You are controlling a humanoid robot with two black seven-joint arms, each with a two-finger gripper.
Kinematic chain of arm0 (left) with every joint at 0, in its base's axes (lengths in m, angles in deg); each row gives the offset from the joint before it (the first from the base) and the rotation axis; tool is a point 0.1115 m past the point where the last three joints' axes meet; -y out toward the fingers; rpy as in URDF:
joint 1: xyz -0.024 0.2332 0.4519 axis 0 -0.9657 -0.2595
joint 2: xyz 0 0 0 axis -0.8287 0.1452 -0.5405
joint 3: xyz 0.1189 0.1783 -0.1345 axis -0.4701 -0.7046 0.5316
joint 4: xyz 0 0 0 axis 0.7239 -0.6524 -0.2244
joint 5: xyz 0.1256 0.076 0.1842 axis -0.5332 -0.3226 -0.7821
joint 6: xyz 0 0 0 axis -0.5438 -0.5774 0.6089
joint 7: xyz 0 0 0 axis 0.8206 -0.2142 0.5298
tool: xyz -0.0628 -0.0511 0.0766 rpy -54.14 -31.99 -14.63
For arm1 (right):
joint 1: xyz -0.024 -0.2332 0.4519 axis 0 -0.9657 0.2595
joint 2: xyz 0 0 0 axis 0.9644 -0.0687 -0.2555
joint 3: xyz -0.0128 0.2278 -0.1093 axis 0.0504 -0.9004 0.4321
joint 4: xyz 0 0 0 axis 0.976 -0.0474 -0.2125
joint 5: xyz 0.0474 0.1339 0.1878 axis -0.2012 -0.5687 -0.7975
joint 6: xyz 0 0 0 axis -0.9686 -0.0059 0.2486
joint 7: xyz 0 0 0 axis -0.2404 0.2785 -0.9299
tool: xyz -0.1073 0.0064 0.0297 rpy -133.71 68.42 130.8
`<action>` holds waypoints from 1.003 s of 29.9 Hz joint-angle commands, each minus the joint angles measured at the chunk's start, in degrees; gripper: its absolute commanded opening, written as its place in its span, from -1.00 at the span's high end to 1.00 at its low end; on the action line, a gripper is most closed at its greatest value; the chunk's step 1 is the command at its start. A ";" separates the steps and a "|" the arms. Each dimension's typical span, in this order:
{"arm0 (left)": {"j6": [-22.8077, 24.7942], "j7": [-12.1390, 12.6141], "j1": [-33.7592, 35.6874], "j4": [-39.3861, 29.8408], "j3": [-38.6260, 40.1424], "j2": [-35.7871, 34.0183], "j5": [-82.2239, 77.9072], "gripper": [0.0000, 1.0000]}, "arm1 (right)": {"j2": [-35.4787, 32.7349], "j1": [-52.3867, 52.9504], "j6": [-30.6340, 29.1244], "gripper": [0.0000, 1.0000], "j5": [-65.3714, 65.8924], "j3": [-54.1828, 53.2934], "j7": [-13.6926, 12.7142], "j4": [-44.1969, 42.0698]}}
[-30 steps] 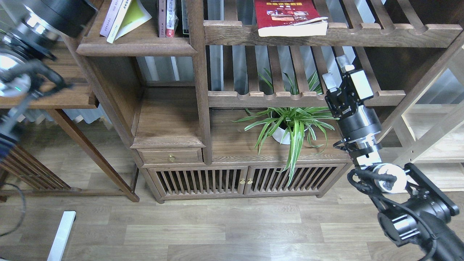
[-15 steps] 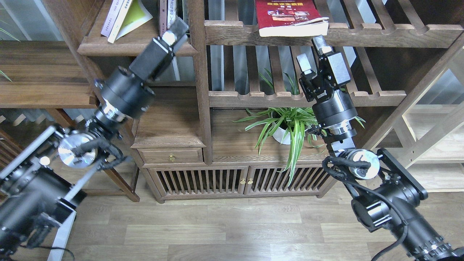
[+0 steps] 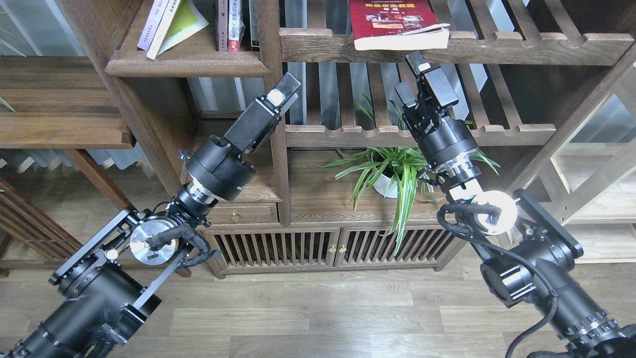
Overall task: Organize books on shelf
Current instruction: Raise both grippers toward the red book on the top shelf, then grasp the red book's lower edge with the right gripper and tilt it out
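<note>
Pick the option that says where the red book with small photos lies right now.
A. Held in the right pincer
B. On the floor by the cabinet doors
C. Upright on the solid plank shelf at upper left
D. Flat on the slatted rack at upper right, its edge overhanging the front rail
D: the red book lies flat on the slatted rack, its pages jutting past the rail, with the right pincer below it, holding nothing.
</note>
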 commanded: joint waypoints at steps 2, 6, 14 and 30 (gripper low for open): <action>0.00 0.00 -2.60 0.56 -0.32 0.18 -1.38 -0.96 | -0.04 0.92 1.99 -0.86 -0.01 0.00 -0.32 0.00; 0.00 0.00 -3.66 0.56 -0.32 1.24 -2.35 -0.96 | -0.12 2.32 3.93 -0.87 -0.01 0.00 -0.41 0.00; 0.00 0.09 -3.57 0.82 -0.41 2.91 -2.88 -0.96 | -0.21 5.22 5.25 -0.87 -0.19 0.00 -1.91 -0.70; 0.00 0.09 -3.48 0.91 -0.50 3.26 -4.11 -0.96 | -0.04 9.79 16.23 -0.79 -0.19 0.00 -2.08 -0.70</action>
